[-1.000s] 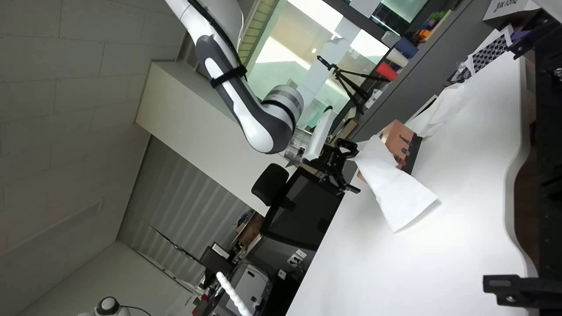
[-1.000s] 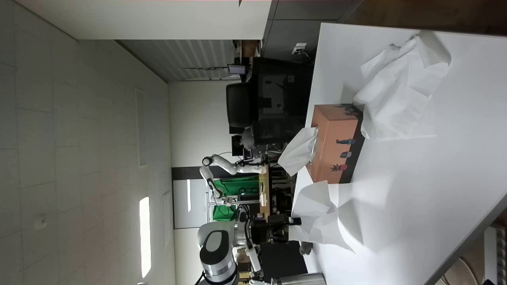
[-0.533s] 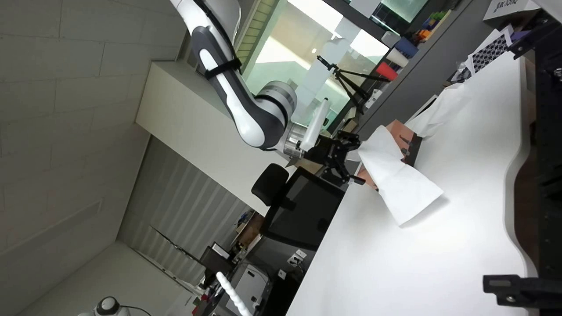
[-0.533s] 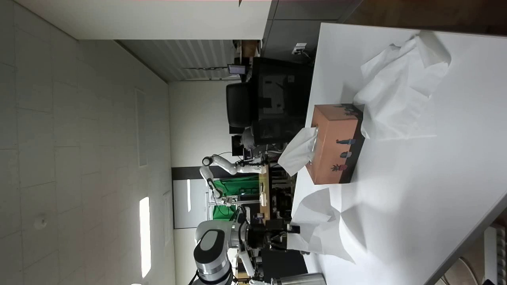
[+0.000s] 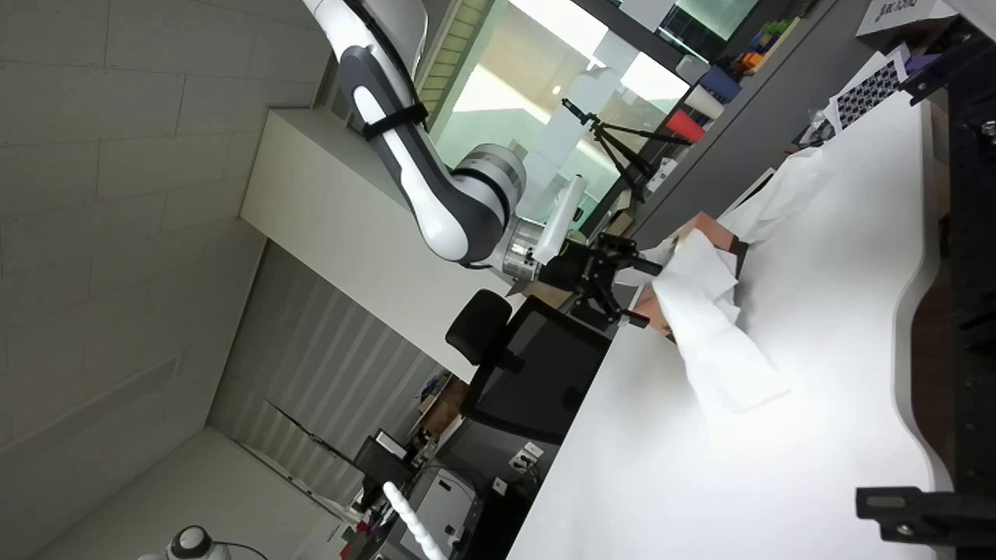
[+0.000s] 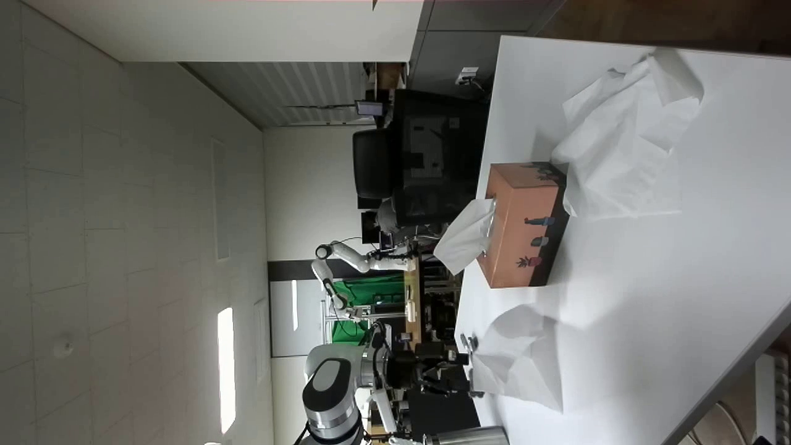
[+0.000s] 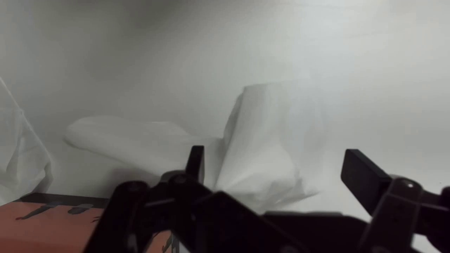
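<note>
Black and spread wide, the pincer (image 7: pixel 276 158) holds nothing, near one end of the tissue box (image 6: pixel 525 238). Loose white tissue (image 7: pixel 256 151) slumps beside that end, presumably because nothing grips it; whether it fully rests on the counter (image 6: pixel 667 296), I cannot tell. Another sheet (image 6: pixel 465 235) stands up from the box's slot (image 6: pixel 491 227), which likely props it. Crumpled paper (image 6: pixel 630 142) lies past the box's opposite end; a black chair (image 6: pixel 405 161) stands beyond the box.
</note>
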